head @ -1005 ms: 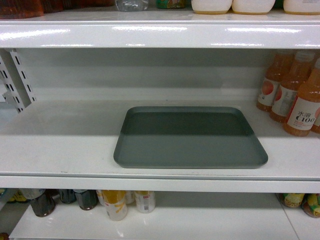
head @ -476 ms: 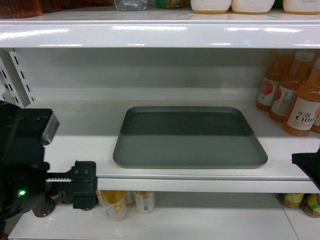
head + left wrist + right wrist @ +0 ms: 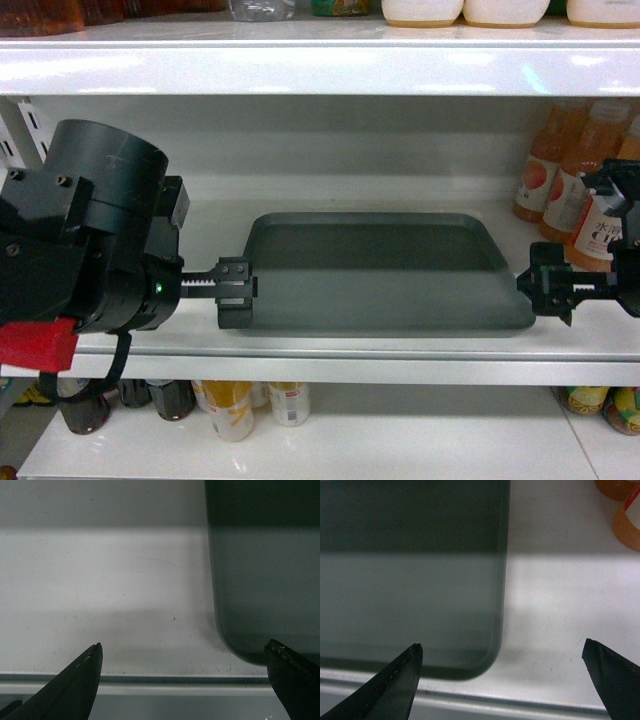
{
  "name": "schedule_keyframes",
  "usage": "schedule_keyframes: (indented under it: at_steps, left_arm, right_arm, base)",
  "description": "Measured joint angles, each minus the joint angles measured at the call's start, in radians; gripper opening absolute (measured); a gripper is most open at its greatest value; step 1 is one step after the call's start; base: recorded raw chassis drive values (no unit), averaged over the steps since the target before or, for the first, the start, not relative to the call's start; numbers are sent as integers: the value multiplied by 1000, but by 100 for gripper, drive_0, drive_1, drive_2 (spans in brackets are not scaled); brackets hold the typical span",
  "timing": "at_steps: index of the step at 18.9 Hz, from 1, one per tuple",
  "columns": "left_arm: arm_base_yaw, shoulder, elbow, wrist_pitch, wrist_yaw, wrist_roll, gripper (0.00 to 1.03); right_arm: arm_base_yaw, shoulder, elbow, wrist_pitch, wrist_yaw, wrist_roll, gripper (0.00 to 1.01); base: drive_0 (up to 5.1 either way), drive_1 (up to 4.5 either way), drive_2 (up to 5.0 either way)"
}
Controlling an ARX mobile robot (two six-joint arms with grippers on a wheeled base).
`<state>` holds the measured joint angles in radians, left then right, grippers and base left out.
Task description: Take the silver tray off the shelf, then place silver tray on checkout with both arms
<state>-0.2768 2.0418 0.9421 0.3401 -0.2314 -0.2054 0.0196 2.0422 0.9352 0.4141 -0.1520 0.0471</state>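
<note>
The silver tray [image 3: 380, 275] lies flat on the white shelf [image 3: 200, 240], near its front lip. My left gripper [image 3: 237, 293] is open at the tray's front left corner. In the left wrist view it [image 3: 183, 645] spans that corner: one fingertip is over bare shelf [image 3: 110, 580], the other over the tray [image 3: 265, 580]. My right gripper [image 3: 545, 290] is open at the front right corner. In the right wrist view it [image 3: 502, 644] likewise spans the tray [image 3: 410, 580] and bare shelf [image 3: 560, 605]. Neither gripper holds anything. The checkout is out of view.
Orange drink bottles [image 3: 590, 210] stand on the shelf just right of the tray, behind my right arm, and show as orange bottles [image 3: 627, 525] in the right wrist view. The upper shelf board [image 3: 320, 70] hangs close overhead. Bottles and cans [image 3: 230, 405] stand on the lower shelf.
Both arms have come down and moved inward from the sides. The left gripper now sits at the tray's left corner and the right at its right corner. The tray has not moved.
</note>
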Motion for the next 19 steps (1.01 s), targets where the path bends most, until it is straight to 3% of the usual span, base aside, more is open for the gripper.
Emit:
schedule_keyframes:
  at_steps: [6, 10, 15, 19]
  left_arm:
    - [26, 129, 164, -109, 8, -13, 98]
    - [31, 182, 240, -150, 18, -24, 98]
    - [22, 248, 323, -214, 37, -22, 98]
    - [18, 274, 381, -245, 32, -5, 98]
  right_arm:
    - [3, 185, 283, -147, 40, 39, 98]
    - [14, 265, 436, -209, 65, 38, 98]
    - [21, 339, 544, -291, 75, 33, 98]
    - [26, 401, 623, -369, 99, 5, 98]
  base:
    - [0, 0, 0]
    - [0, 0, 0]
    - [0, 0, 0]
    - [0, 0, 0]
